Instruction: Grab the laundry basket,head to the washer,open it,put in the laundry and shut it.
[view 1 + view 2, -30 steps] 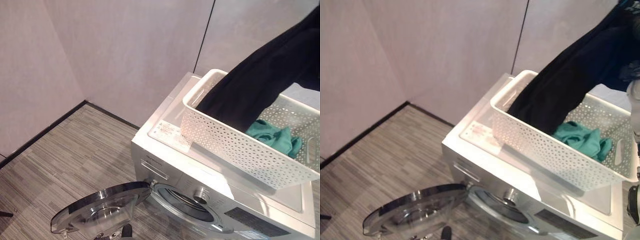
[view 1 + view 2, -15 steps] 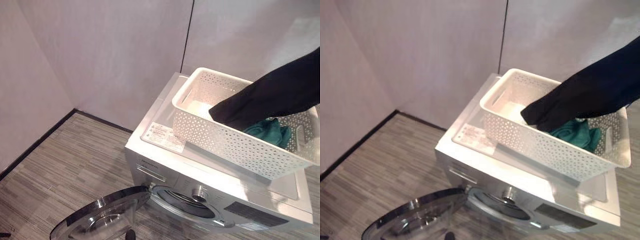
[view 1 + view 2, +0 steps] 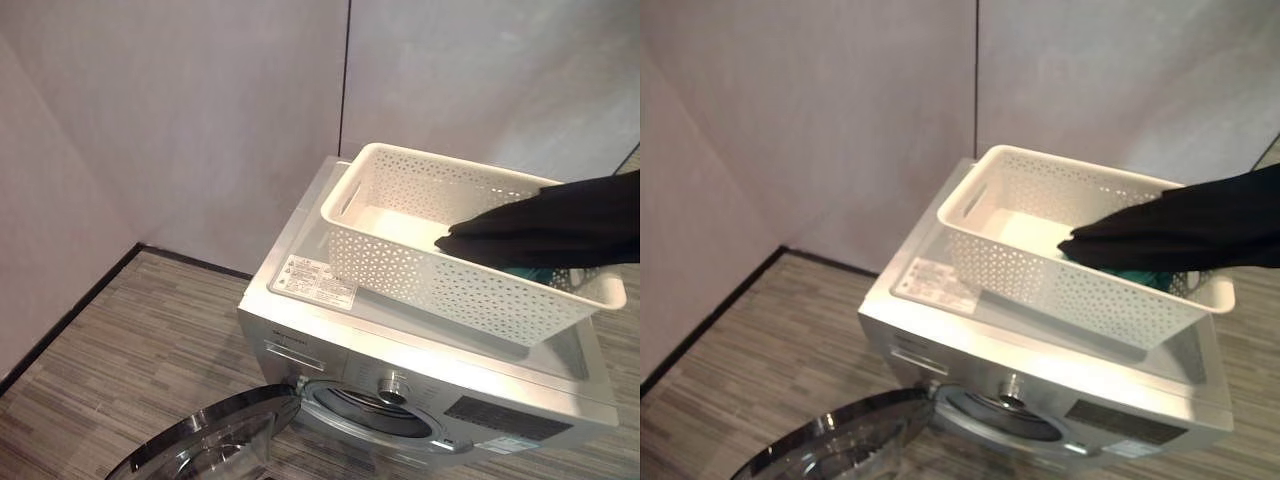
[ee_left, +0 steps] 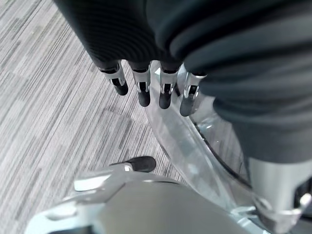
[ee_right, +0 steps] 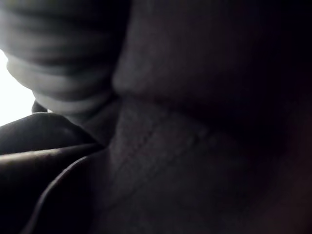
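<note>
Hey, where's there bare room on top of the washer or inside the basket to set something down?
Free: the washer top left of the basket, around its label, and the basket's left floor behind the handle slot. Crowded: the basket's right half, under the black garment and teal cloth.

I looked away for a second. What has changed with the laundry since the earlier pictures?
The black garment has swung down from hanging steeply above the white basket to stretching almost level over its right end, now nearly covering the teal cloth. The camera has shifted too. The basket stays on the washer, whose door stays open.
</note>
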Motion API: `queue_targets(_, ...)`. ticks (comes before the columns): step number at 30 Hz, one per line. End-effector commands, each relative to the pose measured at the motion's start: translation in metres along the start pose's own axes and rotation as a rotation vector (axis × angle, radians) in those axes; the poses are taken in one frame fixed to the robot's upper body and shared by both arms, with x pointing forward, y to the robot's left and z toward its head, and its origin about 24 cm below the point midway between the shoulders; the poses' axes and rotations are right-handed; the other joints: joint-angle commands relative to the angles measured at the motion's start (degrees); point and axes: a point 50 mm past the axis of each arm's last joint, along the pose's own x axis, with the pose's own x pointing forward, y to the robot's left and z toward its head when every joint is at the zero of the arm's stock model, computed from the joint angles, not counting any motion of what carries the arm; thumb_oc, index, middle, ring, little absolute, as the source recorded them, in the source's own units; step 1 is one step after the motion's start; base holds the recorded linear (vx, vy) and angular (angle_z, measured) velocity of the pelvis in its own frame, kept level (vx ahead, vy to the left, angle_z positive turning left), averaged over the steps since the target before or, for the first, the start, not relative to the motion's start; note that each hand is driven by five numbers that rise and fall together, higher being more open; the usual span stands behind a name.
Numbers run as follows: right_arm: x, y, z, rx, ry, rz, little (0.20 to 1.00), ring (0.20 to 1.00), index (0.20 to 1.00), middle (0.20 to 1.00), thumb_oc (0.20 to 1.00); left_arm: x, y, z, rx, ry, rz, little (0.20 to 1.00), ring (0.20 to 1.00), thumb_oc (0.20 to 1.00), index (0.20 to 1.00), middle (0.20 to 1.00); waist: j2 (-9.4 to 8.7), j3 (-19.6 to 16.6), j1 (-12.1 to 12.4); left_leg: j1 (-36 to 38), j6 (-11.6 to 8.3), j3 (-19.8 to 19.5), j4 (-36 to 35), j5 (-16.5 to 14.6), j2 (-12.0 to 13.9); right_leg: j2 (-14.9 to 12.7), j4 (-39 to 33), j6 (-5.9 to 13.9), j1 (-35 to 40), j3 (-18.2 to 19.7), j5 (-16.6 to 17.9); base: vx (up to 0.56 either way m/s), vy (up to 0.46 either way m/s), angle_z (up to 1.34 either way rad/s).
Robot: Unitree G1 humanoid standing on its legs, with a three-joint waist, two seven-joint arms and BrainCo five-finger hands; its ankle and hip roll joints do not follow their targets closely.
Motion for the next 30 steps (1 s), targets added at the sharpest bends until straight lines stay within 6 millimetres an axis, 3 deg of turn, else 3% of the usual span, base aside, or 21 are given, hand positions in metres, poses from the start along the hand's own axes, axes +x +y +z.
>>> queue_targets(1, 0.029, -0.031, -0.009, -0.025, 0.052, -0.188, 0.200, 0.200, 0.200, 0.200, 0.200, 0.003, 0.005, 0.019, 0.042, -0.037, 0.033, 1.000, 1.000, 1.000, 1.000, 1.000, -2.09, -1.63, 3.70, 6.47, 1.87, -2.53, 2.36, -11.88, 0.55, -3.11, 5.73, 2.73, -6.72, -0.84, 4.32, -0.01, 0.002, -0.09)
queue_targets(6, 0.000, -0.007, -0.016, -0.057, 0.054, -0.060, 0.200, 0.200, 0.200, 0.200, 0.200, 0.003, 0.002, 0.025, 0.029, -0.060, 0.031, 1.000, 1.000, 1.000, 1.000, 1.000, -1.92, -1.40, 3.43, 6.68, 1.86, -2.18, 2.07, -11.76, 0.73, -2.98, 5.50, 2.58, -6.57, -1.06, 4.20, 0.00, -0.002, -0.12)
queue_targets(7, -0.021, 0.007, -0.027, -0.097, 0.074, 0.029, 0.200, 0.200, 0.200, 0.200, 0.200, 0.003, 0.001, 0.027, 0.013, -0.065, 0.031, 1.000, 1.000, 1.000, 1.000, 1.000, -1.81, -1.25, 3.21, 6.72, 1.76, -2.19, 1.92, -11.65, 0.84, -2.89, 5.42, 2.55, -6.46, -1.36, 4.11, 0.00, 0.000, 0.00)
queue_targets(8, -0.022, 0.007, -0.028, -0.099, 0.076, 0.030, 0.200, 0.200, 0.200, 0.200, 0.200, 0.003, 0.002, 0.027, 0.016, -0.066, 0.032, 1.000, 1.000, 1.000, 1.000, 1.000, -1.88, -1.27, 3.29, 6.72, 1.74, -2.26, 1.90, -11.64, 0.86, -2.88, 5.39, 2.54, -6.41, -1.44, 4.11, 0.00, 0.000, 0.00)
queue_targets(11, -0.057, 0.024, -0.045, -0.171, 0.089, 0.181, 0.200, 0.200, 0.200, 0.200, 0.200, 0.003, -0.001, 0.027, 0.001, -0.070, 0.028, 1.000, 1.000, 1.000, 1.000, 1.000, -1.67, -0.83, 3.13, 6.54, 1.68, -2.27, 1.96, -11.52, 1.03, -2.78, 5.39, 2.40, -6.32, -1.72, 4.06, 0.00, 0.000, 0.00)
queue_targets(13, -0.090, 0.039, -0.057, -0.211, 0.097, 0.327, 0.200, 0.200, 0.200, 0.200, 0.200, 0.003, -0.003, 0.028, -0.007, -0.076, 0.019, 1.000, 1.000, 1.000, 1.000, 1.000, -1.56, -0.47, 3.21, 6.40, 1.66, -2.29, 2.03, -11.44, 1.15, -2.65, 5.33, 2.29, -6.43, -1.75, 3.99, 0.00, 0.000, 0.00)
queue_targets(16, -0.157, 0.063, -0.066, -0.238, 0.119, 0.606, 0.200, 0.200, 0.200, 0.200, 0.200, 0.003, -0.007, 0.026, -0.022, -0.072, 0.009, 1.000, 1.000, 1.000, 1.000, 1.000, -1.34, 0.20, 2.96, 6.32, 1.65, -2.09, 2.07, -11.31, 1.28, -2.54, 5.26, 2.10, -6.64, -1.65, 3.88, -0.01, -0.005, -0.01)
queue_targets(19, -0.214, 0.075, -0.067, -0.187, 0.205, 0.781, 0.200, 0.200, 0.200, 0.200, 0.200, 0.002, -0.010, 0.021, -0.035, -0.055, 0.001, 1.000, 1.000, 1.000, 1.000, 1.000, -1.23, 0.63, 2.65, 6.31, 1.50, -1.98, 1.77, -11.09, 1.40, -2.50, 5.01, 1.99, -6.59, -1.74, 3.73, 0.00, 0.000, 0.00)
queue_targets(21, -0.269, 0.087, -0.060, -0.080, 0.348, 0.961, 0.200, 0.200, 0.200, 0.200, 0.200, 0.002, -0.014, 0.022, -0.034, -0.060, -0.013, 1.000, 1.000, 1.000, 1.000, 1.000, -0.96, 1.17, 2.46, 6.00, 1.42, -1.95, 1.75, -10.81, 1.49, -2.47, 4.83, 1.82, -6.77, -1.85, 3.84, 0.00, 0.000, 0.00)
queue_targets(24, -0.289, 0.093, -0.057, -0.069, 0.373, 1.054, 0.200, 0.200, 0.200, 0.200, 0.200, 0.002, -0.014, 0.025, -0.026, -0.069, -0.023, 1.000, 1.000, 1.000, 1.000, 1.000, -1.08, 1.29, 2.43, 5.92, 1.36, -1.82, 1.67, -10.63, 1.49, -2.50, 4.74, 1.78, -6.82, -1.87, 3.95, 0.00, 0.000, 0.00)
queue_targets(27, -0.330, 0.097, -0.060, -0.090, 0.427, 1.252, 0.200, 0.200, 0.200, 0.200, 0.200, 0.002, -0.017, 0.031, -0.007, -0.095, -0.042, 1.000, 1.000, 1.000, 1.000, 1.000, -1.10, 1.65, 2.58, 5.65, 1.24, -1.76, 1.59, -10.26, 1.51, -2.48, 4.72, 1.64, -6.80, -2.00, 4.13, 0.00, 0.000, 0.00)
queue_targets(28, -0.330, 0.097, -0.060, -0.089, 0.426, 1.252, 0.200, 0.200, 0.200, 0.200, 0.200, 0.002, -0.017, 0.031, -0.008, -0.096, -0.041, 1.000, 1.000, 1.000, 1.000, 1.000, -1.10, 1.66, 2.52, 5.65, 1.24, -1.76, 1.58, -10.25, 1.51, -2.48, 4.72, 1.64, -6.80, -2.01, 4.13, 0.00, 0.000, 0.00)
queue_targets(30, -0.370, 0.095, -0.052, 0.003, 0.592, 1.399, 0.200, 0.200, 0.200, 0.200, 0.200, 0.002, -0.018, 0.036, -0.013, -0.109, -0.050, 1.000, 1.000, 1.000, 1.000, 1.000, -1.25, 1.91, 2.70, 5.21, 1.01, -1.88, 1.57, -9.76, 1.59, -2.43, 4.60, 1.62, -6.94, -2.36, 4.25, 0.00, 0.000, 0.00)
